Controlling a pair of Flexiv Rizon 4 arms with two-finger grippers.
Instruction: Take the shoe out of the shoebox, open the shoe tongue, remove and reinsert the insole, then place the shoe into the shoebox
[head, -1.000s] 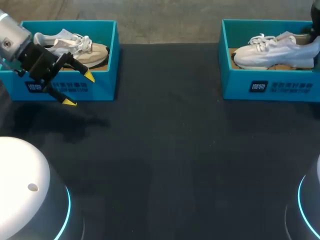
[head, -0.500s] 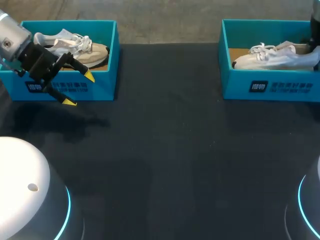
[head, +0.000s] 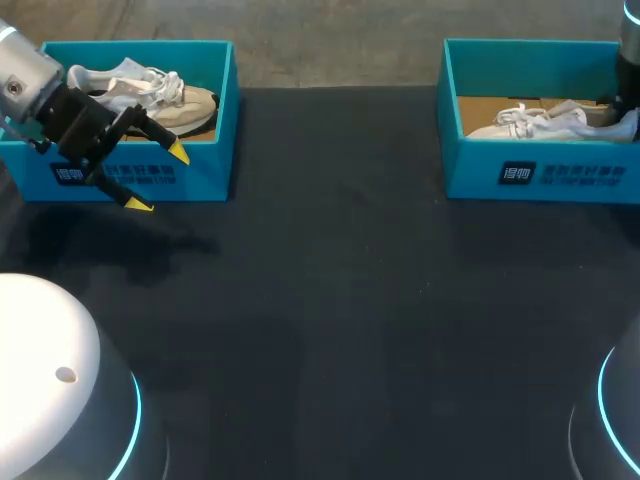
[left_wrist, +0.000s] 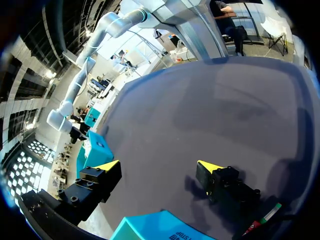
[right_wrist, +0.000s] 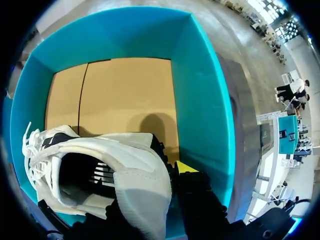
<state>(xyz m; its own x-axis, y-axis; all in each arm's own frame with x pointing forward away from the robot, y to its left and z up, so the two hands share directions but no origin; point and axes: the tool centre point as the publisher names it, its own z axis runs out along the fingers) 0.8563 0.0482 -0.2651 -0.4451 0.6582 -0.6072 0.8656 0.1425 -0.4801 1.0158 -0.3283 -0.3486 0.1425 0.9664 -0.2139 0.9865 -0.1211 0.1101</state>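
Note:
A white shoe (head: 545, 120) lies low in the right teal shoebox (head: 540, 178), laces toward the middle of the table. In the right wrist view my right gripper (right_wrist: 150, 195) is shut on the white shoe's (right_wrist: 115, 155) heel, just above the box's cardboard floor and beside the box's teal wall (right_wrist: 200, 75). One yellow fingertip (right_wrist: 186, 166) shows outside the heel; the other finger is hidden. My left gripper (head: 158, 178) hangs open and holds nothing in front of the left shoebox (head: 205, 185), which holds a beige shoe (head: 150, 95). The left gripper (left_wrist: 157, 167) shows bare tabletop between its fingers.
A wide stretch of black tabletop (head: 340, 300) lies between the two boxes and toward the front. A corner of the left shoebox (left_wrist: 150, 227) sits right under my left gripper. My right arm (head: 630, 30) comes in at the far right corner.
My right gripper has lowered the white shoe down into the right shoebox, so it now sits below the rim. The left arm has not moved.

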